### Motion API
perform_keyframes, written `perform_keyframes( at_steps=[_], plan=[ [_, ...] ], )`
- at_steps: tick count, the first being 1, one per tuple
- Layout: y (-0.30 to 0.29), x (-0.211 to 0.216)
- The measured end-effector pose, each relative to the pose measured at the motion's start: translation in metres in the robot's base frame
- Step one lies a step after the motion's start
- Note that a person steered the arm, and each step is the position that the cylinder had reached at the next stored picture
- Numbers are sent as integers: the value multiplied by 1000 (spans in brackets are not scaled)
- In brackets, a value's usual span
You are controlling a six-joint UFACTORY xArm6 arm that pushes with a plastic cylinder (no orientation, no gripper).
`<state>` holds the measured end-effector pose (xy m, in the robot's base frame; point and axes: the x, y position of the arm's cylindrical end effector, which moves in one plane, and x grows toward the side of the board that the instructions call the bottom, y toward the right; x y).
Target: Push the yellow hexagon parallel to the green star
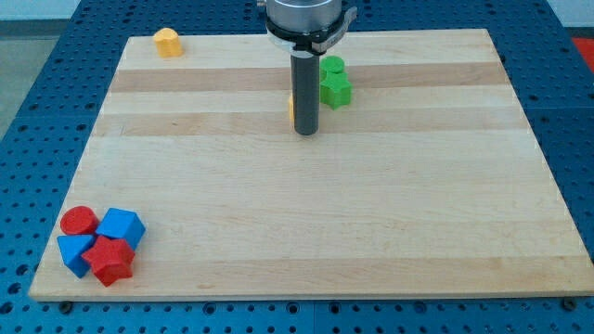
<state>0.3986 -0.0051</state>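
Observation:
My tip rests on the wooden board, near the middle of its top part. A yellow block shows only as a thin sliver at the rod's left edge; the rod hides the rest, so I cannot make out its shape. A green star lies just right of the rod, close to it. Another green block sits directly above the star, touching it. A second yellow block lies at the board's top left corner, far from my tip.
At the board's bottom left corner several blocks cluster together: a red cylinder, a blue cube, a blue block and a red block. Blue perforated table surrounds the board.

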Motion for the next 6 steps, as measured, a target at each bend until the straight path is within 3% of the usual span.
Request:
perform_keyframes(
  at_steps=[2,4,6],
  plan=[
    [54,23],
    [30,-41],
    [32,-29]
  ],
)
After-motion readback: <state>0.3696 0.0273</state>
